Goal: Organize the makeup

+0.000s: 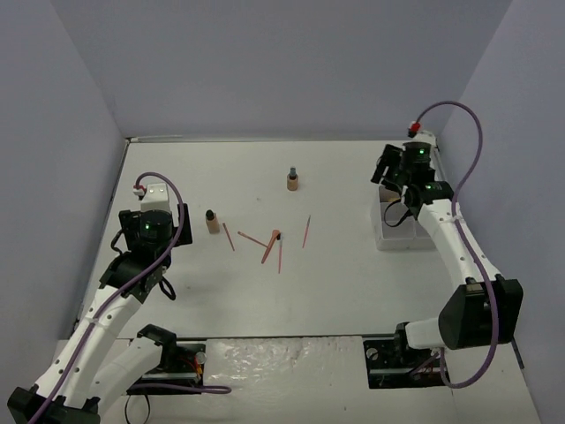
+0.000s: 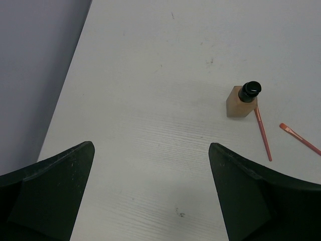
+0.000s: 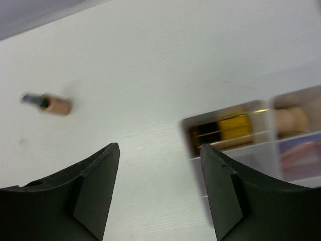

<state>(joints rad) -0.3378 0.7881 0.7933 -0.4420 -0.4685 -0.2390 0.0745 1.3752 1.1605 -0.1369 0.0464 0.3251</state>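
A tan bottle with a dark cap (image 1: 212, 222) stands left of centre; it also shows in the left wrist view (image 2: 242, 101). A second tan bottle (image 1: 292, 181) stands further back; it shows blurred in the right wrist view (image 3: 53, 104). Several thin pink and red sticks (image 1: 270, 246) lie scattered mid-table, two of them in the left wrist view (image 2: 262, 133). My left gripper (image 1: 175, 221) (image 2: 150, 146) is open and empty, left of the near bottle. My right gripper (image 1: 389, 170) (image 3: 159, 147) is open and empty at the tray's far left corner. A gold-black lipstick tube (image 3: 225, 128) and a peach sponge (image 3: 291, 119) lie in the tray.
The white compartment tray (image 1: 386, 237) sits at the right edge of the table, partly under my right arm; its rim shows in the right wrist view (image 3: 241, 150). Lilac walls close the table on the left, back and right.
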